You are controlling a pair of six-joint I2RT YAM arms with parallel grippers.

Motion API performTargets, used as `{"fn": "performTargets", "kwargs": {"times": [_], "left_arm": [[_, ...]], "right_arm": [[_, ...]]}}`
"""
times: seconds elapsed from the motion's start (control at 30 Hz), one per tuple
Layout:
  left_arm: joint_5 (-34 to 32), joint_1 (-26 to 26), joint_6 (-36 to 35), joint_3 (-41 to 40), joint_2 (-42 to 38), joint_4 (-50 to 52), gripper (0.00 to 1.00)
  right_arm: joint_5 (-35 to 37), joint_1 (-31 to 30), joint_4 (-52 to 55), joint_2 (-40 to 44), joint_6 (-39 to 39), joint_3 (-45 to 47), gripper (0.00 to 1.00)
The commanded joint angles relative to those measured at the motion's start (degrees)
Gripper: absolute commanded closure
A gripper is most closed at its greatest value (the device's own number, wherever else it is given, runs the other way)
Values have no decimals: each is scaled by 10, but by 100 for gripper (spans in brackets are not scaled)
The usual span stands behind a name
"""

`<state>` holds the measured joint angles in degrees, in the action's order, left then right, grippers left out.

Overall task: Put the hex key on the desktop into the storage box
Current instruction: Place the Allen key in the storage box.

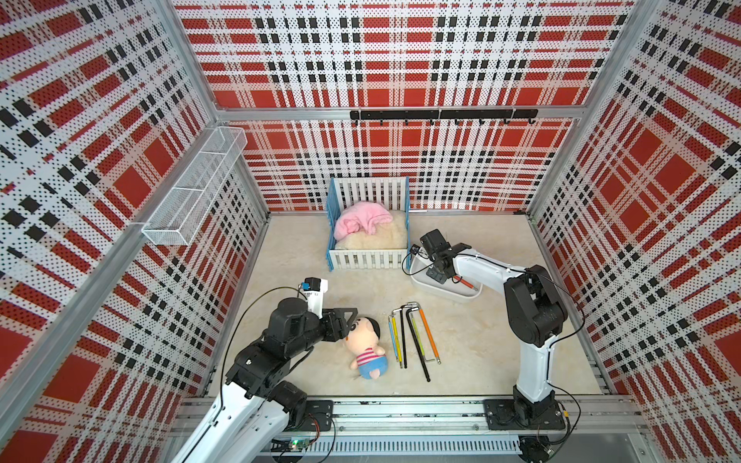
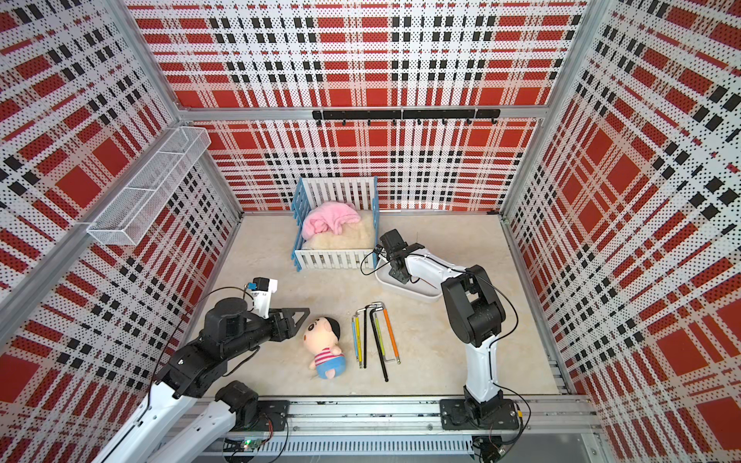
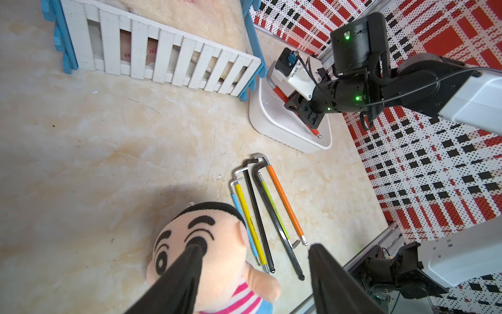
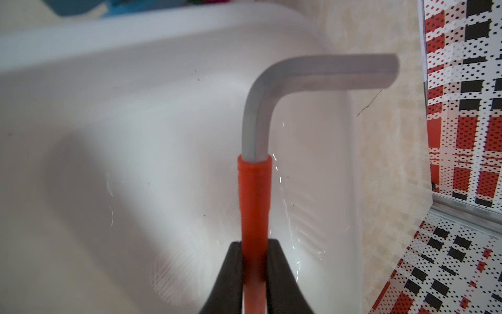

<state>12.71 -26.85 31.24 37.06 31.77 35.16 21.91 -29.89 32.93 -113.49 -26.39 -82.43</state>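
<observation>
We find little writing that can be read. A white tag [image 1: 314, 295] on the left wrist's camera mount carries dark marks too small to make out. Faint red print [image 3: 125, 54] behind the slats of the crib [image 3: 163, 59] is blurred. The fine print on the coloured sleeves of the loose hex keys [image 1: 413, 340] is also illegible.

The right arm [image 1: 533, 308] stands up from the rail at the lower right of both top views and bends at a black elbow. Its white forearm stretches toward the upper left, with the wrist tipped down into the storage box [image 1: 443, 292]. The box sits right of centre, just beside the crib's corner. The right end effector [image 4: 254, 246] is clamped on the red hex key [image 4: 255, 195] by its red sleeve. The key's long end slopes down inside the box, and we cannot tell whether its tip touches the floor there.

The left arm [image 1: 280, 332] comes in from the lower left, folded, with its forearm roughly level. The left end effector [image 3: 255, 248] hangs empty, fingers spread, over the head of the plush doll [image 3: 209, 258]. The loose hex keys lie in a row on the worktop [image 1: 304, 256] at lower centre, between the doll and the right arm.
</observation>
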Motion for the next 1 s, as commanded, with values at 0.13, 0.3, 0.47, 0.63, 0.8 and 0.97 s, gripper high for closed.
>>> {"fn": "performTargets", "kwargs": {"times": [0.13,0.3,0.47,0.63,0.8,0.97], "left_arm": [[3,7,-2,4,-6,-12,32],[1,8,0,3,-8,-12,32],[-1,8,0,3,-10,-12,32],[-1,12,1,3,-12,-12,32],[-1,13,0,3,-13,-12,32],[-2,12,1,3,-16,-11,32]], "right_arm": [[4,-9,-24,-15,-2,-6,100],[-13,-16,-24,-23,0,0,100],[-16,-17,-28,-29,20,16,100],[-29,-16,-22,-35,35,16,100],[-31,-16,-24,-38,46,11,91],[-24,-16,-25,-33,61,0,74]]}}
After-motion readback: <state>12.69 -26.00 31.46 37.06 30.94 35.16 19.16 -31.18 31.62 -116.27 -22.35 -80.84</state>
